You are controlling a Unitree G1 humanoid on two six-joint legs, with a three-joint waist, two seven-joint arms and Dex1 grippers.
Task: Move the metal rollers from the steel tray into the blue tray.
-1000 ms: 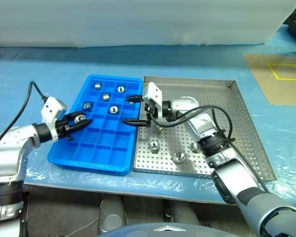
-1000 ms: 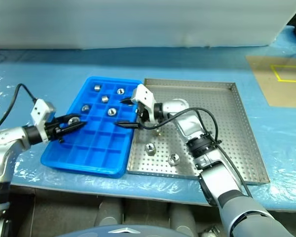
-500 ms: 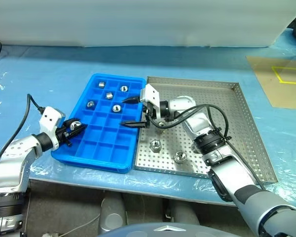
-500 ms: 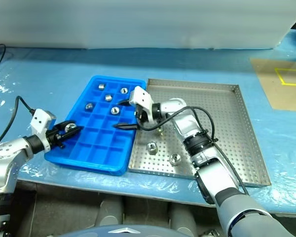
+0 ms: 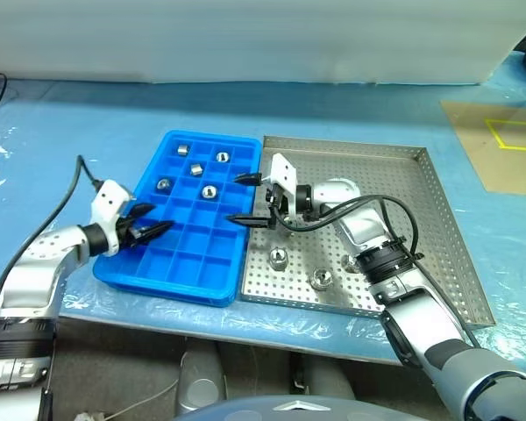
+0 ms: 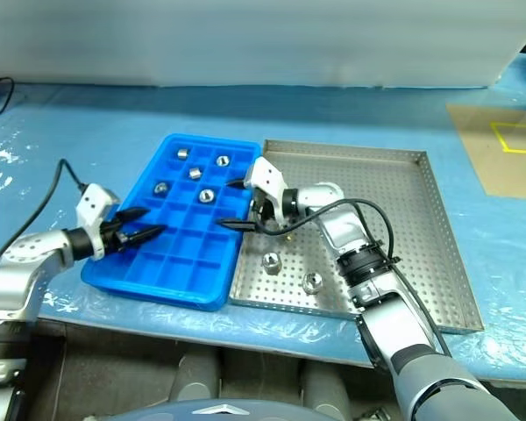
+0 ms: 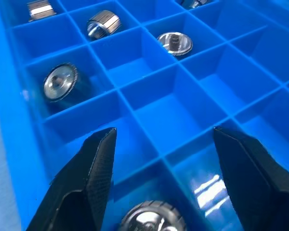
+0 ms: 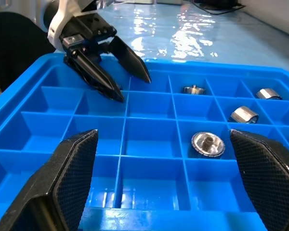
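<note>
The blue tray (image 5: 189,253) lies left of the steel tray (image 5: 408,197). Several metal rollers (image 5: 209,190) sit in its far compartments. My left gripper (image 5: 160,217) hovers open over the tray's near-left cells. In the left wrist view a roller (image 7: 147,220) lies loose in the cell below its spread fingers (image 7: 89,168). My right gripper (image 5: 236,198) stands open and empty over the seam between the two trays, pointing left. Three rollers (image 5: 278,257) rest on the steel tray's perforated floor near its front.
Crinkled blue plastic sheeting (image 5: 88,123) covers the table. A brown board with yellow tape (image 5: 500,140) lies at the far right. A white panel (image 5: 245,35) runs along the back. My left arm's black cable (image 5: 70,189) loops beside the blue tray.
My left gripper has opened and let go of the roller it held, which now lies in a near-left cell. That hand also shifted slightly inward over the tray. The right gripper stayed open.
</note>
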